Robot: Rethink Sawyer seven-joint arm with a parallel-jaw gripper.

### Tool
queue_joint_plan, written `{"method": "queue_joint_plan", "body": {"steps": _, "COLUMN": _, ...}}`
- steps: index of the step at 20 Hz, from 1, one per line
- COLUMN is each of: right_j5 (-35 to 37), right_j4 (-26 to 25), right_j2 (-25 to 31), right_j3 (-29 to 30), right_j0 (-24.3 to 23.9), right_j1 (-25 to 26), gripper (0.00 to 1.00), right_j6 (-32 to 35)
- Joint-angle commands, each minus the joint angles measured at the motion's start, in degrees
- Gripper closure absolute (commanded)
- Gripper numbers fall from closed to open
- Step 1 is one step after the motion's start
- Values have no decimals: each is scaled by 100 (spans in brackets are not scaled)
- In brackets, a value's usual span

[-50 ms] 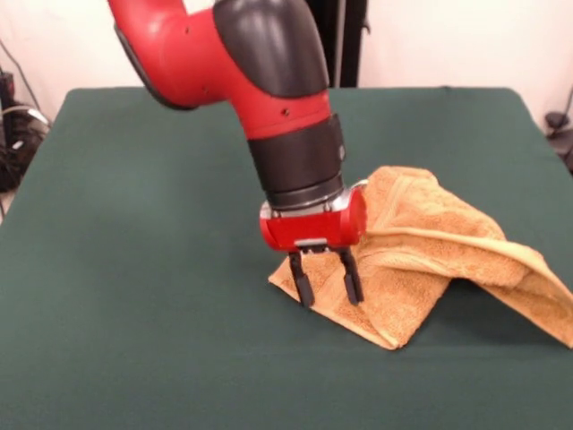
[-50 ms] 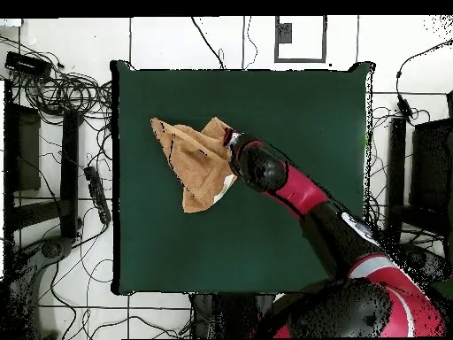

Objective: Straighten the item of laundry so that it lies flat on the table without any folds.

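Note:
The item of laundry (image 1: pixel 448 260) is an orange-tan towel, rumpled and folded over itself on the right part of the green table (image 1: pixel 134 269). One corner points toward the table's middle, and a long fold runs off to the right edge of the front view. My gripper (image 1: pixel 327 294) hangs at a slant over that corner. It is open, with its two black fingers (image 1: pixel 301 285) spread and their tips at the cloth. In the overhead view the towel (image 2: pixel 196 159) lies bunched in the upper left of the table (image 2: pixel 292 115), and the arm's wrist (image 2: pixel 252 164) covers its right edge and hides the gripper.
Cables and dark equipment (image 2: pixel 53 97) lie on the floor around the table, mostly on the overhead view's left side. Bare green cloth stretches left of the towel in the front view, and the table's edges show in the overhead view except at the lower right corner, which the arm covers.

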Motion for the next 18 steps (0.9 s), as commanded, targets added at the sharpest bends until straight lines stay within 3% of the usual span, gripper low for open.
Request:
{"method": "queue_joint_plan", "body": {"steps": 1, "right_j5": 274, "right_j4": -154, "right_j2": 633, "right_j3": -685, "right_j0": -40, "right_j1": 593, "gripper": 0, "right_j6": 415}}
{"method": "queue_joint_plan", "body": {"steps": 10, "right_j5": 824, "right_j4": -132, "right_j2": 476, "right_j3": -1252, "right_j0": -20, "right_j1": 765, "gripper": 0, "right_j6": 240}}
{"method": "queue_joint_plan", "body": {"steps": 16, "right_j5": 702, "right_j4": -67, "right_j2": 63, "right_j3": -1214, "right_j0": 120, "right_j1": 564, "gripper": 0, "right_j6": 647}}
{"method": "queue_joint_plan", "body": {"steps": 18, "right_j5": 603, "right_j4": -125, "right_j2": -11, "right_j3": -963, "right_j0": 117, "right_j1": 330, "gripper": 0, "right_j6": 773}}
